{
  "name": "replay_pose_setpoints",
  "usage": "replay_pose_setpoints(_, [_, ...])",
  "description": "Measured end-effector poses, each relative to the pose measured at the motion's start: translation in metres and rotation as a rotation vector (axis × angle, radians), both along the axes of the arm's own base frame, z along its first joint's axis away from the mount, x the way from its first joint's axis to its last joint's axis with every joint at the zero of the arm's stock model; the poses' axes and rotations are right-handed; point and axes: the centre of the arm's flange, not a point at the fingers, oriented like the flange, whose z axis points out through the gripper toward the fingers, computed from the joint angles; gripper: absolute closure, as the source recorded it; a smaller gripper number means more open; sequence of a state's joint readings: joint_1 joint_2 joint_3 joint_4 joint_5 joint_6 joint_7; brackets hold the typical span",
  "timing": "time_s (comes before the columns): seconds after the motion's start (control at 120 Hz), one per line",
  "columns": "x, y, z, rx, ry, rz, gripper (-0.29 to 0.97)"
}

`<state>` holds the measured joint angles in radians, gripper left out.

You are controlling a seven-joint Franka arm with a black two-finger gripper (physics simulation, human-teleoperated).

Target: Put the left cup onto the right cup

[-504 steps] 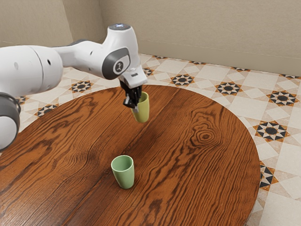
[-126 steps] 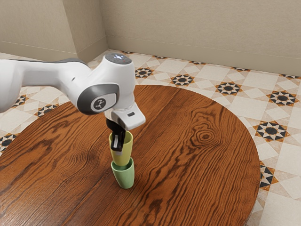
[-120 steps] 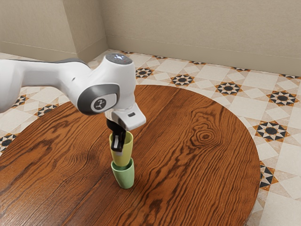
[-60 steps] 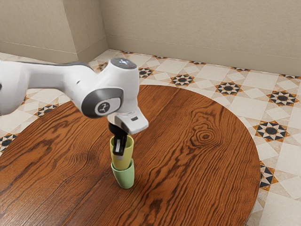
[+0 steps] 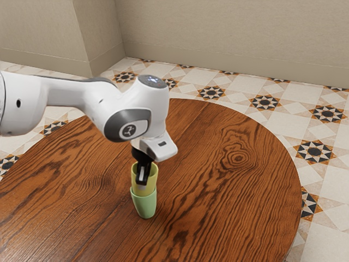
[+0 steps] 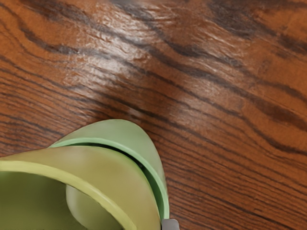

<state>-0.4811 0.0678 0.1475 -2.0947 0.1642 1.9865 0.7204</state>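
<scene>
Stacking looks nearly done: the yellow-green cup [image 5: 144, 184] sits nested upright in the green cup [image 5: 144, 205], toward the near side of the desk [image 5: 234, 180]. My end effector [image 5: 143, 171] grips the upper cup's rim; release and retreat are left.

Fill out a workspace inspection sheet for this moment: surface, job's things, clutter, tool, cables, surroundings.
Surface: round table of dark, glossy wood.
Job's things: yellow cup upright, nested in the green cup, which stands on the table; the yellow cup's upper part sticks out above the green rim.
Clutter: nothing seen.
Tool: tool reaches down from above, shut on the yellow cup's wall at the rim.
Cables: nothing seen.
Surroundings: patterned tile floor, beige walls.
</scene>
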Motion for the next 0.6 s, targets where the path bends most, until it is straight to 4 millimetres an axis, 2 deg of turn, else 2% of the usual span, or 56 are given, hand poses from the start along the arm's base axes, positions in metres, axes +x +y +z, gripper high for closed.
replay_pose_setpoints(0.3, [0.0025,0.0058,-0.0031,-0.012,0.003,0.019,0.78])
replay_pose_setpoints(0.492, [0.0026,0.007,-0.0033,-0.017,0.006,0.023,0.38])
replay_pose_setpoints(0.6, [0.0023,0.0063,-0.0027,-0.019,0.005,0.021,0.23])
